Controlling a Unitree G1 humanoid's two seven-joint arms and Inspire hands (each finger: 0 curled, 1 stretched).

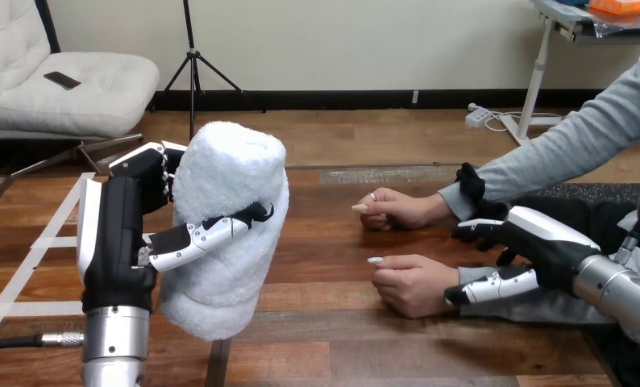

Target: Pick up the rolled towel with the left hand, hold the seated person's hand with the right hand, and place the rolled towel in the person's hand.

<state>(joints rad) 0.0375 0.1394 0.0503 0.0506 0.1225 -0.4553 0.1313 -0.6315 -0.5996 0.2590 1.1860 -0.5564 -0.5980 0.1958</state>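
Note:
The rolled white towel [228,226] stands upright above the table's left part, lifted off the wood. My left hand [123,234] is shut on it, with the thumb across its front and the fingers round its far side. The person's two hands rest on the table at the right, both loosely closed: the farther one [397,210] and the nearer one [413,286]. My right hand [534,246] sits at the wrist of the nearer hand, touching its grey sleeve. It does not hold that wrist.
The wooden table [325,339] stretches between the towel and the person's hands. White tape lines [35,258] mark its left side. The person's grey-sleeved arm [575,145] comes in from the upper right.

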